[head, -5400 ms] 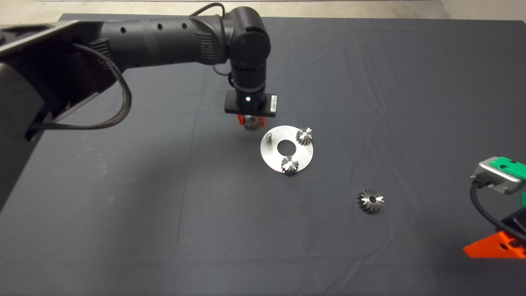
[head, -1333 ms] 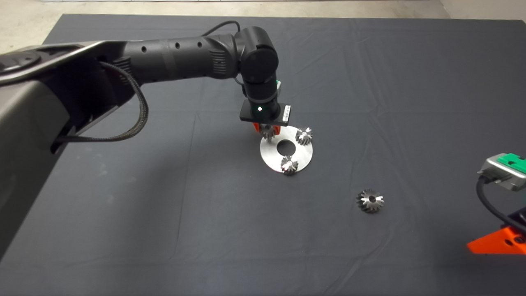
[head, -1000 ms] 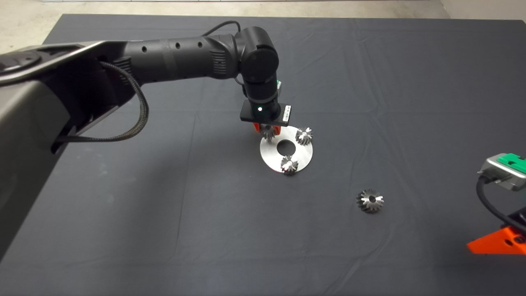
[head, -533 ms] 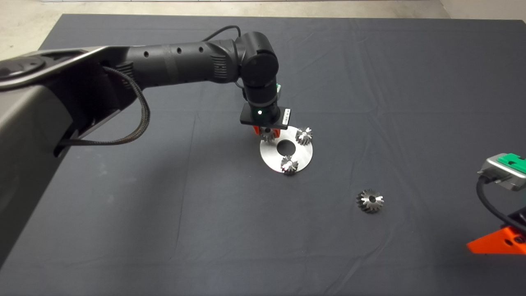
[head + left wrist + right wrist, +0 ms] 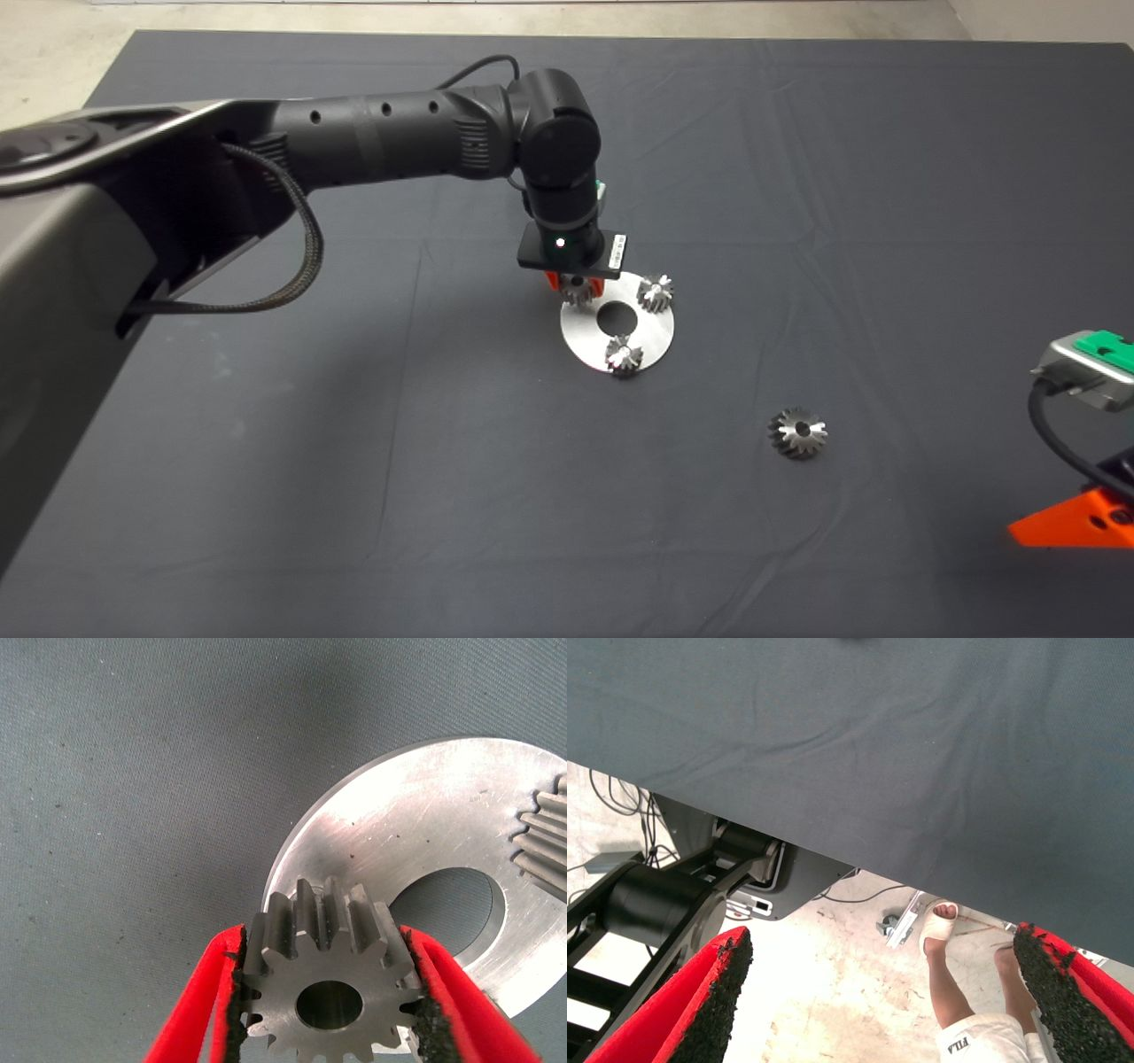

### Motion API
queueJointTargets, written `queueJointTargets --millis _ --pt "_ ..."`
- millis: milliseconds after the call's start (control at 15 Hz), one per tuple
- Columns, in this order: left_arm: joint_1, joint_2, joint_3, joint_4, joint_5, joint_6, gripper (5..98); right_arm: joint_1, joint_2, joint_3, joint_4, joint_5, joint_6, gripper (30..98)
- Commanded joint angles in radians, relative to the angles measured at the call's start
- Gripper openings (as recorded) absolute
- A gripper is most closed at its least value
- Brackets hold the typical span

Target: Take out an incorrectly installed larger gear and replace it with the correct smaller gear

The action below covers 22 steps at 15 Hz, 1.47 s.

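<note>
Left gripper holding the smaller gear at the plate; right gripper waiting at the worktop's right edge.

Nearest, the right gripper (image 5: 1076,523) is sitting idle at the right edge of the worktop (image 5: 266,496), its fingers (image 5: 713,992) spread wide with nothing between them; a person's foot (image 5: 939,926) is showing on the floor beyond the mat. The larger gear (image 5: 799,433) is lying alone on the mat, well apart from the round metal plate (image 5: 589,341). Two pinion gears (image 5: 625,355) (image 5: 656,292) are standing on the plate's near and right rims. Farther back, the left gripper (image 5: 328,1010) is hanging over the plate's far-left rim, fingers (image 5: 199,1001) pressing both sides of the smaller gear (image 5: 330,988), bore facing the wrist camera.
</note>
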Motion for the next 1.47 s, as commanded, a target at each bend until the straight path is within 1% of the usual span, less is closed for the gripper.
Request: queueJointTargets --millis 0,200,267,400,467,533,600,667,733,800,867,933,1000,1067,1133,1200,1267,1333,1400 --pt "-0.022 0.005 0.017 -0.008 0.009 -0.001 38.7 0.019 -0.004 0.004 0.037 0.003 0.007 78.0" --pt "-0.026 0.005 0.023 -0.008 0.01 -0.001 39.6 0.019 -0.004 0.004 0.037 0.003 0.007 78.0" --pt "-0.029 0.004 0.022 -0.01 0.009 -0.001 43.2 0.019 -0.004 0.004 0.037 0.003 0.007 78.0" --pt "-0.03 0.005 0.023 -0.011 0.01 -0.001 43.9 0.019 -0.003 0.002 0.037 0.003 0.007 78.0" --pt "-0.043 0.004 0.025 -0.014 0.026 0.0 45.2 0.019 -0.004 0.002 0.037 0.003 0.007 78.0" --pt "-0.113 0.002 0.03 -0.025 0.043 0.003 48.6 0.019 -0.004 0.002 0.038 0.003 0.007 78.0" --pt "-0.219 -0.01 0.048 -0.072 0.058 0.006 48.8 0.019 -0.004 0.002 0.04 0.003 0.007 78.0" --pt "-0.308 -0.02 0.054 -0.127 0.065 0.011 51.8 0.019 -0.004 0.004 0.041 0.003 0.007 78.0" --pt "-0.389 -0.04 0.064 -0.175 0.065 0.027 53.6 0.019 -0.004 0.004 0.041 0.003 0.007 78.0" --pt "-0.437 -0.075 0.124 -0.215 0.065 0.034 53.6 0.019 -0.006 0.004 0.041 0.003 0.007 78.0" --pt "-0.444 -0.131 0.238 -0.228 0.068 0.026 53.6 0.019 -0.007 0.004 0.04 0.003 0.007 78.0" --pt "-0.444 -0.221 0.365 -0.226 0.065 -0.001 55.9 0.019 -0.011 0.005 0.04 0.003 0.008 78.0" --pt "-0.443 -0.327 0.492 -0.226 0.062 -0.072 58.0 0.019 -0.019 0.007 0.04 0.003 0.014 78.0" --pt "-0.444 -0.416 0.645 -0.225 0.064 -0.154 58.1 0.019 -0.031 0.008 0.04 0.003 0.016 78.0" --pt "-0.446 -0.495 0.812 -0.218 0.066 -0.228 60.0 0.019 -0.032 0.008 0.04 0.004 0.016 78.0" --pt "-0.444 -0.551 0.931 -0.194 0.067 -0.305 63.7 0.019 -0.027 0.008 0.04 0.004 0.016 78.0" --pt "-0.444 -0.613 1.069 -0.151 0.076 -0.411 63.8 0.019 -0.024 0.008 0.04 0.004 0.016 78.0" --pt "-0.444 -0.654 1.153 -0.129 0.103 -0.468 63.8 0.019 -0.021 0.007 0.04 0.005 0.017 78.0" --pt "-0.444 -0.683 1.181 -0.126 0.119 -0.487 66.6 0.019 -0.019 0.007 0.038 0.006 0.016 78.0"
